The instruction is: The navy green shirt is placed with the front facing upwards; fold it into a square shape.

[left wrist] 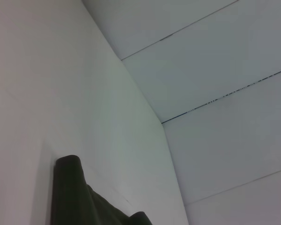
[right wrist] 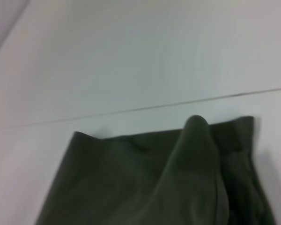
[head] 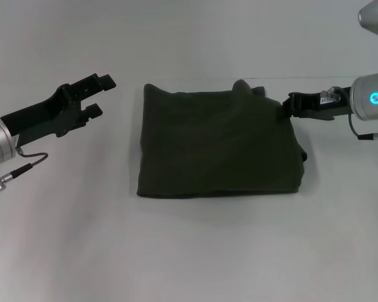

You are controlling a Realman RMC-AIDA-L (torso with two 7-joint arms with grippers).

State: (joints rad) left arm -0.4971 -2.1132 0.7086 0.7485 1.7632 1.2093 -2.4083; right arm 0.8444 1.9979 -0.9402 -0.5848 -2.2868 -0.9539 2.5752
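The shirt (head: 217, 141) lay mid-table as a dark green, roughly square bundle, plain side up, bunched at its far right corner. My right gripper (head: 287, 105) gripped that right edge, its jaws closed. My left gripper (head: 99, 94) hung open over bare white table (head: 63, 239), apart from the left edge.

lab or test bench | plain white table (head: 189, 251) | white panel walls (left wrist: 215, 61)

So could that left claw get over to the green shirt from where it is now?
Probably yes. The left claw hangs open, off the left edge of the navy green shirt, with only bare white table between them. Nothing stands in its path. The right claw is at the far right corner.
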